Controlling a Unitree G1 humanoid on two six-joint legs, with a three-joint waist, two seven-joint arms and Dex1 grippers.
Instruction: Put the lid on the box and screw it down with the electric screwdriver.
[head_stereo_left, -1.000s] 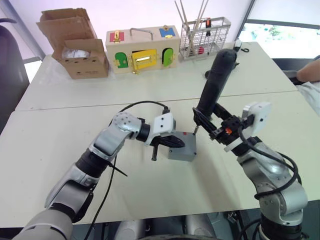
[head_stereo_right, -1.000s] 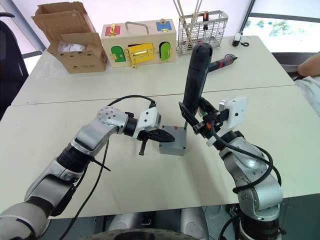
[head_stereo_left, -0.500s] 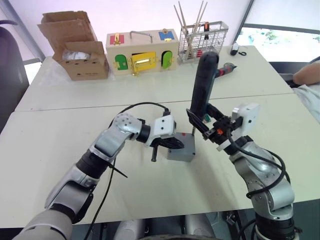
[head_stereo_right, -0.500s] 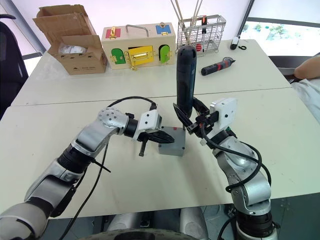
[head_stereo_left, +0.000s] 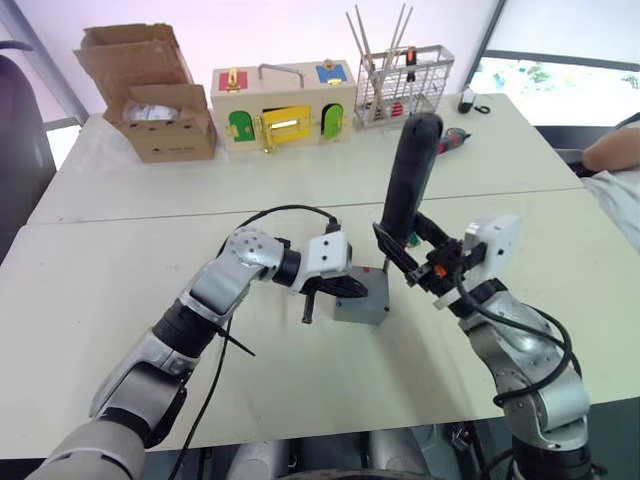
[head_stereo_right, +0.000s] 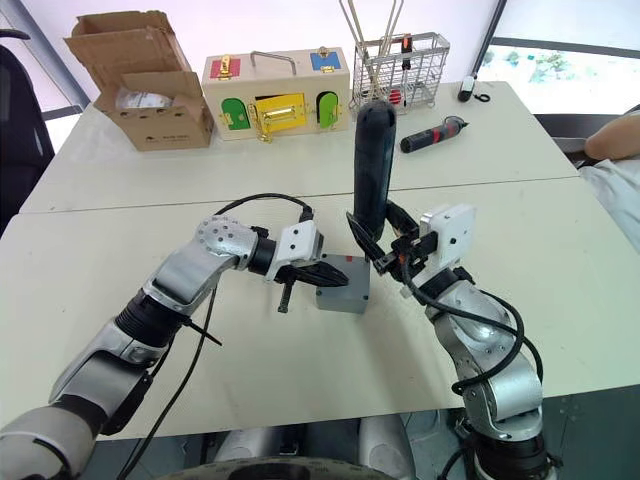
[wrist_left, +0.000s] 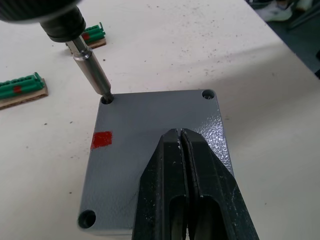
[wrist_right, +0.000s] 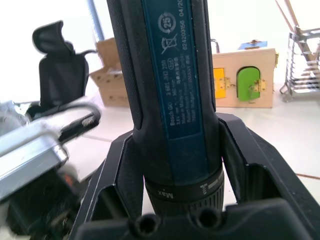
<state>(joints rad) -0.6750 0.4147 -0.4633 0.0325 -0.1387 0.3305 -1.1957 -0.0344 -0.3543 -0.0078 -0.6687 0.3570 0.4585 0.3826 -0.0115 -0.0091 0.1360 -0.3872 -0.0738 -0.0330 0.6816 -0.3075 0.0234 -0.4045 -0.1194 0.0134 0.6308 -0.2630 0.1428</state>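
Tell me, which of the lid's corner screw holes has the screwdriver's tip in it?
The hole nearest the red mark: the electric screwdriver has its bit in that corner of the lid. The other visible holes stand empty.

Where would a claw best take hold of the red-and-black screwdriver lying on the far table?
Around the middle of its handle, coming straight down from above. The red-and-black screwdriver lies flat on the far table with bare surface on both sides, so the fingers could likely straddle it crosswise; the thin tip end gives less to hold.

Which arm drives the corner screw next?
Right. Its gripper holds the screwdriver upright, bit already in a corner hole of the lid. The left gripper, shut, presses the lid.
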